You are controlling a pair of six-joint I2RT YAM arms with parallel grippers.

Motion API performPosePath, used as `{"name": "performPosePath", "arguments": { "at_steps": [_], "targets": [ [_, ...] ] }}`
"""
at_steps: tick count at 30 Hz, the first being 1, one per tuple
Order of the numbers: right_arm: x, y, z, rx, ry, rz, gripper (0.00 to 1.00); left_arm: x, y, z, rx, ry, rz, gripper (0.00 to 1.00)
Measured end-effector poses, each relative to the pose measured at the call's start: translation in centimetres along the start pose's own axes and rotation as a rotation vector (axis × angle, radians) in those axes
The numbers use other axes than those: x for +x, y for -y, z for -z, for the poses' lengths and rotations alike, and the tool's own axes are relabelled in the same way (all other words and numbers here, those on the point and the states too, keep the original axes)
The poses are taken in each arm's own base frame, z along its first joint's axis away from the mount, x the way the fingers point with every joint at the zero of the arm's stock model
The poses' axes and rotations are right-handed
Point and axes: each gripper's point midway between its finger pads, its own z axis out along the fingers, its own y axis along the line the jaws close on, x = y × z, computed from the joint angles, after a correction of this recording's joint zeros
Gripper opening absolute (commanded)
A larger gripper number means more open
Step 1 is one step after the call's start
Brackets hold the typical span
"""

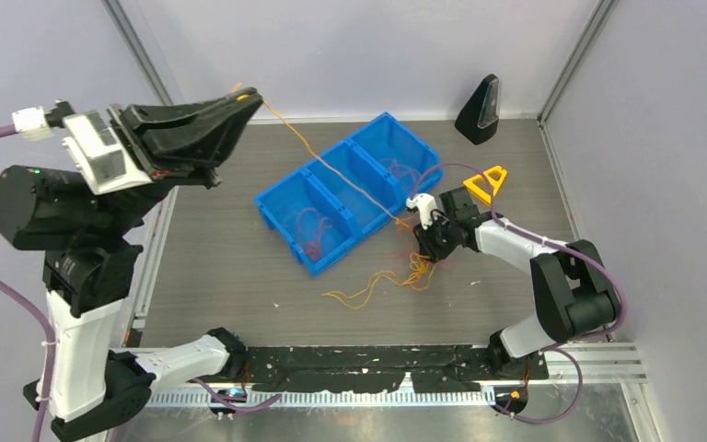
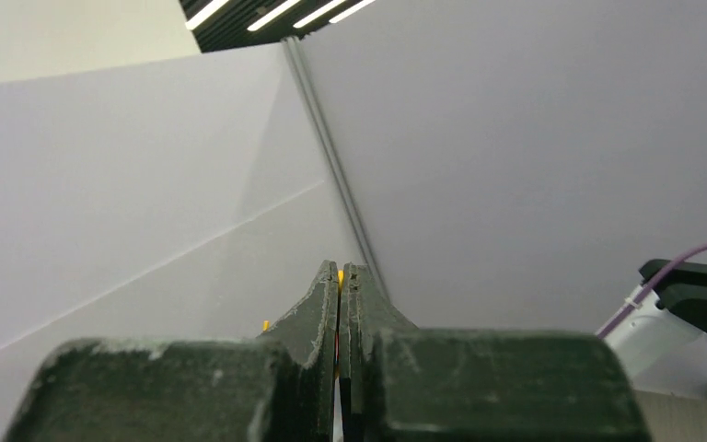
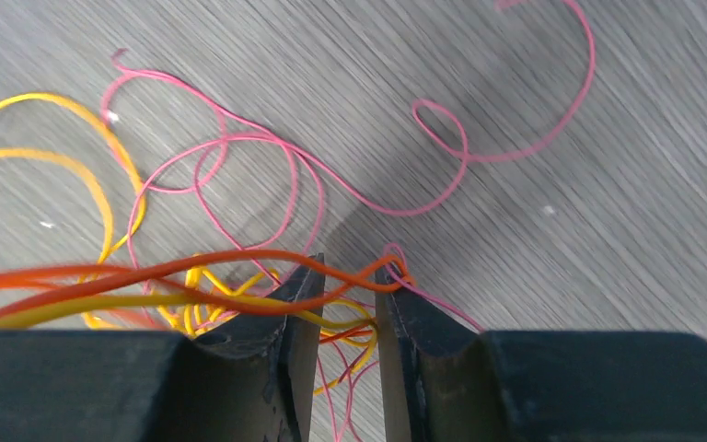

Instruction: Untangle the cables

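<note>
My left gripper [image 1: 244, 99] is raised high at the back left and shut on an orange-yellow cable [image 1: 331, 166]. That cable runs taut down over the blue bin to the tangle [image 1: 394, 276] on the table. In the left wrist view the fingers [image 2: 322, 304] are pressed together, with a bit of yellow cable [image 2: 340, 273] at the tips. My right gripper [image 1: 426, 247] is low over the tangle. Its jaws [image 3: 348, 276] stand apart, and an orange cable [image 3: 239, 261], a yellow cable [image 3: 55, 311] and a pink cable [image 3: 377, 208] lie across and under the gap.
A blue three-compartment bin [image 1: 281, 204] sits mid-table, with thin reddish cables in its near [image 1: 313, 230] and far [image 1: 396, 171] compartments. A black wedge-shaped object [image 1: 480, 110] stands at the back right, and a yellow triangular piece [image 1: 486, 180] lies beside the right arm.
</note>
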Motion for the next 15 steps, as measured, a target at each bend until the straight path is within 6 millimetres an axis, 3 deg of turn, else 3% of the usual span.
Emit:
{"name": "performPosePath", "arguments": {
  "at_steps": [7, 15],
  "targets": [
    [3.2, 3.2, 1.1, 0.071, -0.107, 0.054, 0.23, -4.3, -2.8, 0.5, -0.139, 0.075, -0.094, 0.00],
    [3.7, 4.3, 1.4, 0.060, -0.127, 0.087, 0.21, -7.6, -5.9, 1.7, -0.305, 0.124, -0.201, 0.00]
  ]
}}
